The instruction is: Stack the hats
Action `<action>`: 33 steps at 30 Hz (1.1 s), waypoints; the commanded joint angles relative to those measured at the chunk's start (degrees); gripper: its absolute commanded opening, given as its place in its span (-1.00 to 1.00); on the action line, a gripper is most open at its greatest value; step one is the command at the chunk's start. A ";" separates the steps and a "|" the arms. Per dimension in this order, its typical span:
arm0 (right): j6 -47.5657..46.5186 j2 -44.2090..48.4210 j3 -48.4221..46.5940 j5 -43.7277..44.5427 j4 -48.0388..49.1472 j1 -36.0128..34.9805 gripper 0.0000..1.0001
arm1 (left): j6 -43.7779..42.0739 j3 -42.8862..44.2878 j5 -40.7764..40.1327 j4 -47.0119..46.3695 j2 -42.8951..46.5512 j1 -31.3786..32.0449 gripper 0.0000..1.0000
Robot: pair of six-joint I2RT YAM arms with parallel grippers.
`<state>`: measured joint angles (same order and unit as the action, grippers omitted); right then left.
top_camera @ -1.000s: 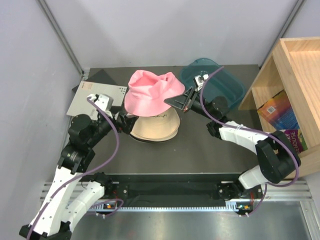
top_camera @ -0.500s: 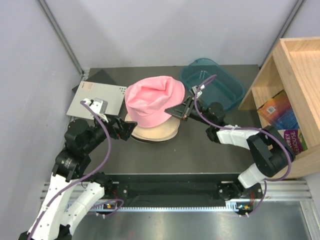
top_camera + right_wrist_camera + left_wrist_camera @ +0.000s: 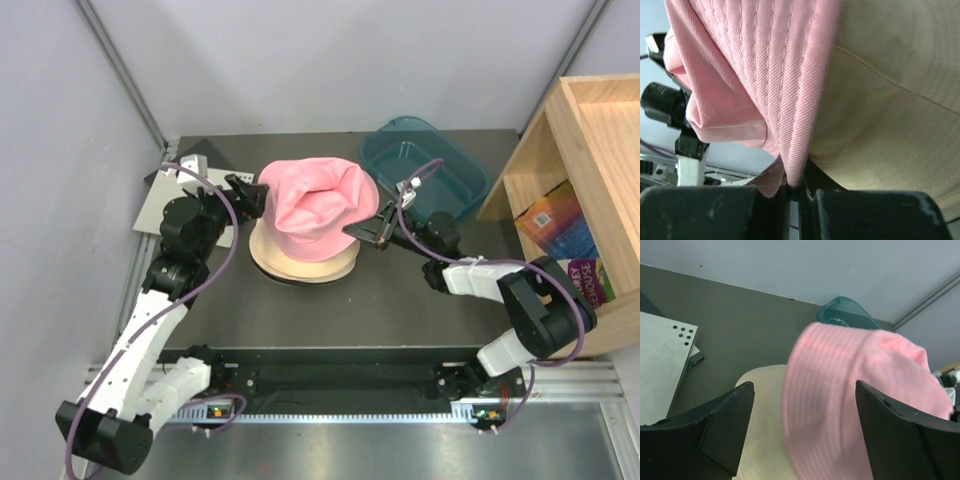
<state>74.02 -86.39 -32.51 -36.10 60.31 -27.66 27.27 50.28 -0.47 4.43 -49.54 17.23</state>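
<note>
The rumpled pink hat point(image 3: 318, 205) lies on top of the cream hats point(image 3: 300, 266), a little left of centre on the dark worktop point(image 3: 400, 300). The right gripper point(image 3: 365, 228) is clamped on the pink brim at the hat's right edge, the fabric pinched tight between its fingers. The left gripper point(image 3: 248, 193) hovers just beside the hat's left side, jaws spread wide, gripping nothing. A teal tub point(image 3: 455, 180) stands towards the upper right.

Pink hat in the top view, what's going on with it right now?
The right tool is shut on the brim of the pink hat, which sits crumpled on the beige hat in the middle of the table. The left tool is open at the hat's left side, gripping nothing. The pink hat is not yet released.
</note>
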 commanded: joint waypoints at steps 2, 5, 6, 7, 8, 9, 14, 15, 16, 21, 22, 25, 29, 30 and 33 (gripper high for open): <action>-3.00 -2.20 -0.62 -3.89 2.18 3.31 -1.00 | 12.42 -1.67 17.38 -20.66 -6.08 -10.10 0.68; -4.76 -2.64 -1.58 -4.77 0.51 3.66 -1.00 | 16.58 -2.38 22.26 -27.62 -9.25 -13.71 0.63; -5.54 -2.64 -1.76 -4.86 -0.45 3.67 -1.00 | 16.94 -2.29 24.27 -29.11 -10.39 -14.33 0.61; -5.99 -2.47 -2.03 -4.95 -1.16 3.67 -1.00 | 17.03 -2.12 25.07 -29.38 -11.01 -14.33 0.61; -6.51 -2.38 -2.55 -5.04 -1.95 3.67 -1.00 | 17.38 -1.42 26.12 -29.30 -11.54 -14.33 0.60; -7.82 -2.21 -2.90 -5.21 -4.04 3.67 -1.00 | 17.82 -1.15 28.22 -29.91 -12.76 -14.33 0.59; -9.94 -1.77 -4.49 -5.39 -6.96 3.67 -1.00 | 17.83 -0.19 30.35 -25.80 -14.97 -14.33 0.57; -9.95 -1.76 -4.58 -5.39 -7.14 3.67 -1.00 | 17.56 -0.10 30.44 -24.91 -15.50 -14.33 0.57; -9.95 -1.76 -4.75 -5.39 -7.31 3.58 -1.00 | 17.47 -0.01 30.70 -23.43 -15.85 -14.33 0.57; -10.03 -1.85 -4.84 -5.39 -7.40 3.66 -1.00 | 17.64 0.26 31.84 -22.18 -18.49 -14.33 0.57; -9.95 -1.77 -4.84 -5.39 -7.40 3.67 -1.00 | 17.91 0.43 32.28 -22.18 -19.10 -14.33 0.57; -9.95 -1.68 -4.75 -5.30 -7.75 3.67 -1.00 | 19.22 0.69 36.05 -23.41 -20.95 -14.25 0.57; -10.30 -1.50 -4.93 -5.04 -8.28 3.67 -1.00 | 25.27 -1.32 41.85 -30.96 -22.18 -14.25 0.46; -10.38 -1.41 -4.84 -4.86 -8.63 3.67 -1.00 | 25.81 -1.59 42.13 -32.80 -22.09 -14.25 0.42; -11.00 -1.15 -5.02 -4.69 -9.86 3.67 -1.00 | 26.70 -2.03 42.66 -33.60 -21.48 -14.25 0.17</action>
<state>65.52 -88.66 -35.07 -41.06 52.16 -24.51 50.81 48.62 38.33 -21.23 -72.27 3.09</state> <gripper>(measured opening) 0.029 0.641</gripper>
